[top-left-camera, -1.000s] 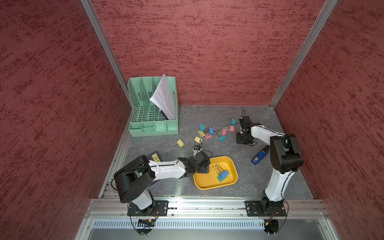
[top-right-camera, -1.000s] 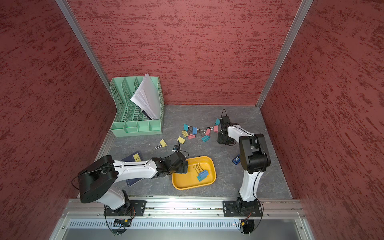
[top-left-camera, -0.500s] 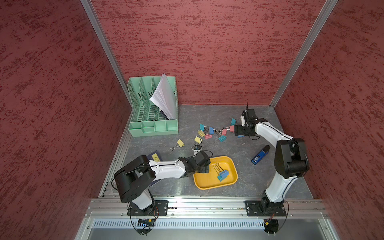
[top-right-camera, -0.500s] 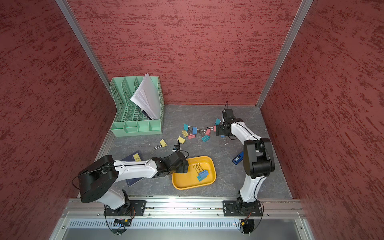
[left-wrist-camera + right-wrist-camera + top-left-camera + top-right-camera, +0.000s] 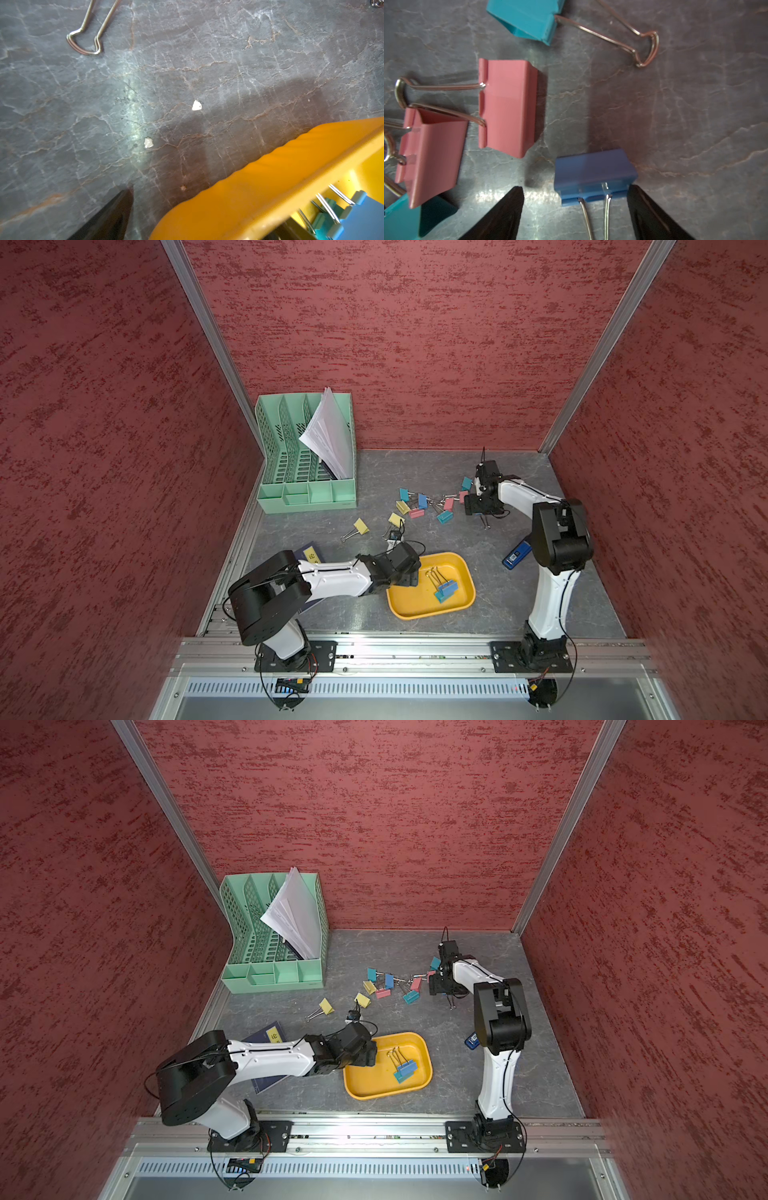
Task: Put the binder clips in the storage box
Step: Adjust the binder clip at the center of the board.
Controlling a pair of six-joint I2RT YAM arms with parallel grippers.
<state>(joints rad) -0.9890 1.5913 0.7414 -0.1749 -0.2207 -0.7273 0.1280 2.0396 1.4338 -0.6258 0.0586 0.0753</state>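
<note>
The yellow-orange storage box [image 5: 409,603] [image 5: 370,1079] sits at the front middle with a blue and a teal binder clip [image 5: 445,590] [image 5: 353,216] inside. My left gripper [image 5: 409,577] is open at the box's left rim [image 5: 270,176]; one finger [image 5: 112,216] is outside the wall and the other is hidden. Several loose binder clips [image 5: 419,504] [image 5: 386,984] lie at the back middle. My right gripper [image 5: 478,506] [image 5: 574,188] is open at the right end of that pile. A blue clip [image 5: 593,174] lies between its fingers, beside two pink clips [image 5: 506,106].
A mint green file organizer [image 5: 307,489] holding papers stands at the back left. Two yellow clips [image 5: 360,526] lie apart from the pile, near the left arm. A blue stapler [image 5: 516,555] lies by the right arm. A dark notebook [image 5: 309,553] lies under the left arm.
My right gripper has gone from shut to open, and its arm has shifted at the right end of the clip pile. The left arm has not moved.
</note>
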